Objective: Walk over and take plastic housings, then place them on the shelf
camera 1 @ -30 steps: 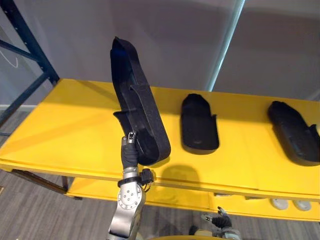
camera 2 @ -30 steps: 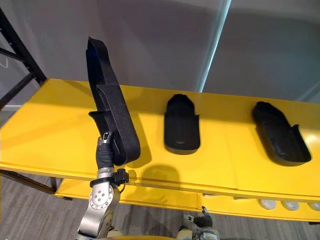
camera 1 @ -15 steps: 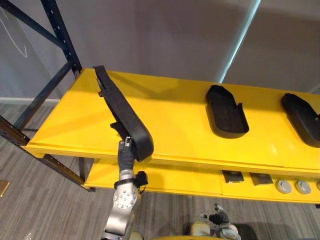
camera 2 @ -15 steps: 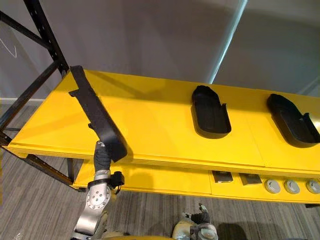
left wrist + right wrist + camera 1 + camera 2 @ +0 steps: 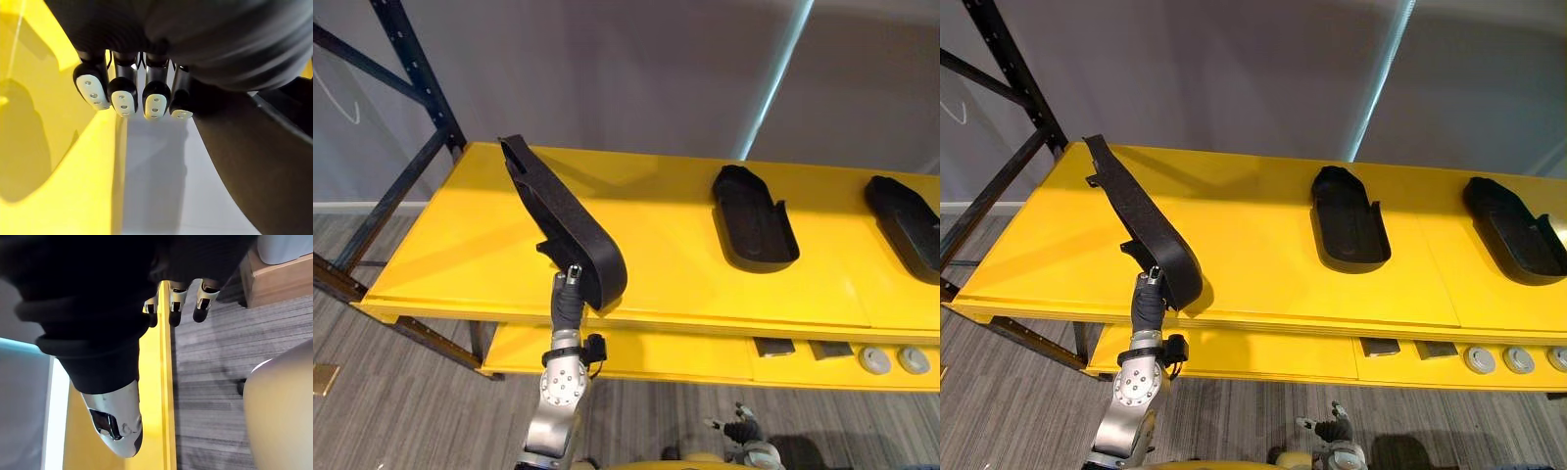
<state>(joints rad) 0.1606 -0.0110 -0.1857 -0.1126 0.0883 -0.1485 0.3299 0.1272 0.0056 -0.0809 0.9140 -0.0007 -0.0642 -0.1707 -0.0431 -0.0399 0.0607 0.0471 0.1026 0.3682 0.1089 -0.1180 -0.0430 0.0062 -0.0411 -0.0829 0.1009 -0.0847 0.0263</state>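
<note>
At the frame's left, the left hand's (image 5: 570,294) fingers grasp the lower end of a black plastic housing (image 5: 563,220) tilted over the yellow shelf (image 5: 460,245). A second housing (image 5: 754,217) lies right of centre on the shelf and a third housing (image 5: 906,220) at the right edge. The right hand's (image 5: 173,303) fingers hang relaxed.

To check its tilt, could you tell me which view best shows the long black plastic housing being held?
The left eye view: the long black plastic housing shows whole, tilted over the yellow shelf. The right eye view matches; the left wrist view catches part of its dark body up close.
</note>
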